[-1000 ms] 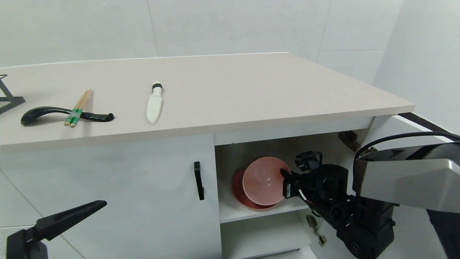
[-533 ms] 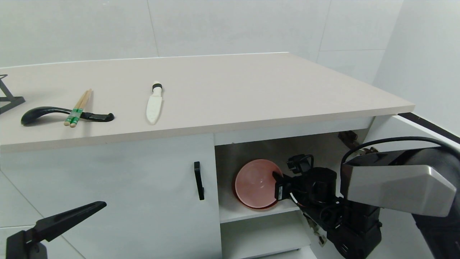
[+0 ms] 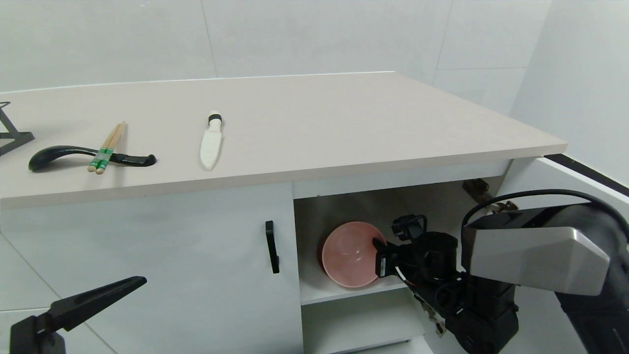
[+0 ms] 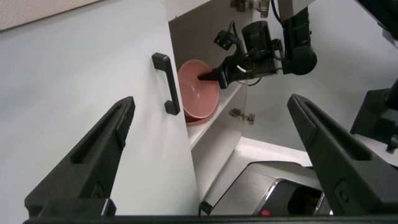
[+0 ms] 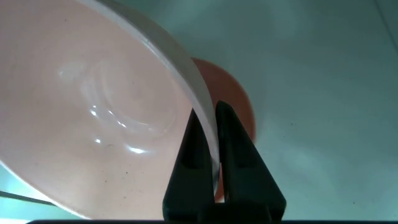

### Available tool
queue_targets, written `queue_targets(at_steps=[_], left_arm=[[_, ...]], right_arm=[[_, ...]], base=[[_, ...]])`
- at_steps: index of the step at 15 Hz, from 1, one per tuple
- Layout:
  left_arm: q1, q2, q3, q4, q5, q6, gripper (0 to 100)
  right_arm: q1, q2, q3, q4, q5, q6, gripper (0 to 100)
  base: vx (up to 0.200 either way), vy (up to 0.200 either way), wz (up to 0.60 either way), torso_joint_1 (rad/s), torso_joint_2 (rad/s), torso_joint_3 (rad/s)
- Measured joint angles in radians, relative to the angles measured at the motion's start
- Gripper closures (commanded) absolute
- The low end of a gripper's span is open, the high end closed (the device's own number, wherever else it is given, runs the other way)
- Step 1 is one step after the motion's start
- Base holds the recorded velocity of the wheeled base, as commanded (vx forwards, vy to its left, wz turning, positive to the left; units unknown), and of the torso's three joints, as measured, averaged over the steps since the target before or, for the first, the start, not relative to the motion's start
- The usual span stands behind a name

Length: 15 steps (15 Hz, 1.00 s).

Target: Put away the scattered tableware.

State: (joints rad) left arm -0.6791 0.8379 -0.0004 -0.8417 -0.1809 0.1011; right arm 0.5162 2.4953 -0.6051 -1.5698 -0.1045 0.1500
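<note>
My right gripper [image 3: 379,246] is inside the open cabinet, shut on the rim of a pink bowl [image 3: 350,253] that is tilted on its edge over the upper shelf [image 3: 344,291]. In the right wrist view its fingers [image 5: 200,155] pinch the bowl's rim [image 5: 180,81], and a darker red dish [image 5: 231,93] shows behind the bowl. The left wrist view shows that gripper [image 4: 208,77] on the bowl [image 4: 198,93]. My left gripper [image 4: 214,158] hangs open and low in front of the shut cabinet door. On the counter lie a black ladle [image 3: 73,156], chopsticks [image 3: 107,147] across it, and a white knife [image 3: 211,141].
The left cabinet door [image 3: 147,265] is shut, with a black handle [image 3: 271,247]. The right door [image 3: 565,177] stands swung open beside my right arm. A lower shelf [image 3: 358,324] sits below the bowl. A black stand [image 3: 12,132] is at the counter's far left.
My right gripper has carried the pink bowl leftward and down, deeper into the cabinet, until it covers the red dish behind. The left gripper has stayed put.
</note>
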Motion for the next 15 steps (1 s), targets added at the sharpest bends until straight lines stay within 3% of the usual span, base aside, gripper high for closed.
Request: queue_targets(at_steps=[5, 6, 15], left_arm=[[-0.001, 0.002, 0.000, 0.018, 0.000, 0.000, 0], [-0.002, 0.002, 0.000, 0.019, 0.000, 0.000, 0], [-0.002, 0.004, 0.000, 0.019, 0.000, 0.000, 0]], right_arm=[[-0.009, 0.011, 0.001, 0.000, -0.008, 0.002, 100], [-0.010, 0.013, 0.002, 0.000, -0.009, 0.007, 0], [0.021, -0.005, 0.025, 0.000, -0.012, 0.008, 0]], base=[[0.000, 0.000, 0.00, 0.000, 0.00, 0.000], [0.000, 0.000, 0.00, 0.000, 0.00, 0.000], [0.000, 0.000, 0.00, 0.000, 0.00, 0.000]])
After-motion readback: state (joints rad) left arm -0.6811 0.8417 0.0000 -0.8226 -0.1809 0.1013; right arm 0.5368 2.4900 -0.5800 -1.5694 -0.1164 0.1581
